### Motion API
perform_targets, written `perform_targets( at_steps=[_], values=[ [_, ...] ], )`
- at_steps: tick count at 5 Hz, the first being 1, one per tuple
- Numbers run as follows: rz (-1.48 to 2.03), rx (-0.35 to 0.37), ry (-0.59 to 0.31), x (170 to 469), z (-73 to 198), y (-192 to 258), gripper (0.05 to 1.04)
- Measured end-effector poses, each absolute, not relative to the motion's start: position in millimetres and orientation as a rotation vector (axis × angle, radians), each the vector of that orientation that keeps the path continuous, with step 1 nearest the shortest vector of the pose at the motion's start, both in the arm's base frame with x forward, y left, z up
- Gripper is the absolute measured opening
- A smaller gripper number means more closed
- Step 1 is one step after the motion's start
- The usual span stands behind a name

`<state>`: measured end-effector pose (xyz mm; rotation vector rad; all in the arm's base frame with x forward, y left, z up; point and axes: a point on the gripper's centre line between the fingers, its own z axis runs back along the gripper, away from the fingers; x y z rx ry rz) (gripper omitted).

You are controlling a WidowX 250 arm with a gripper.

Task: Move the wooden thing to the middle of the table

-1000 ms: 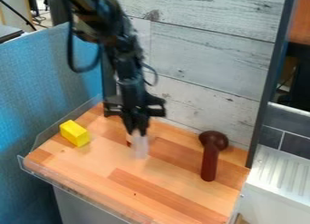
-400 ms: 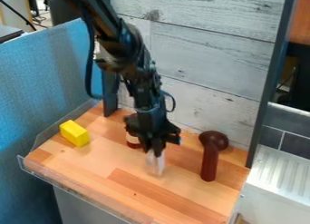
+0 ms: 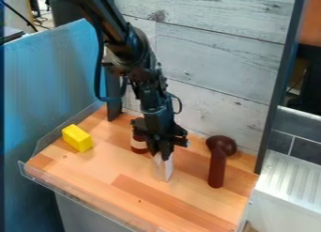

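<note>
My gripper (image 3: 164, 168) hangs low over the middle of the wooden table (image 3: 134, 198), its dark fingers pointing down and holding a pale, clear object. To its right lies a dark reddish-brown wooden thing (image 3: 217, 167), with a rounded head towards the back wall and a straight handle towards the front. A gap of bare wood separates it from the gripper.
A yellow block (image 3: 77, 138) sits at the table's left side. Behind the gripper, partly hidden by it, stands a dark bottle with a pale label (image 3: 138, 143). The plank wall (image 3: 213, 62) rises behind, and a clear rim edges the table's front and left.
The arm has come forward and to the right over the table, with its gripper lower, uncovering the bottle. The wooden thing and the yellow block have stayed put.
</note>
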<state>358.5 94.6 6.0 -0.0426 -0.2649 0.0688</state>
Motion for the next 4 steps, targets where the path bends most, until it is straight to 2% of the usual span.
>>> perform_targets(
  at_steps=[1,2,3,4],
  values=[
    [0.070,-0.047,-0.259,359.6,6.1,95.0,0.236],
    [0.079,-0.052,-0.244,357.2,3.5,96.0,0.502],
    [0.082,-0.063,-0.234,355.2,2.9,95.1,0.816],
    [0.099,-0.100,-0.213,350.8,2.6,93.9,1.007]
  ],
)
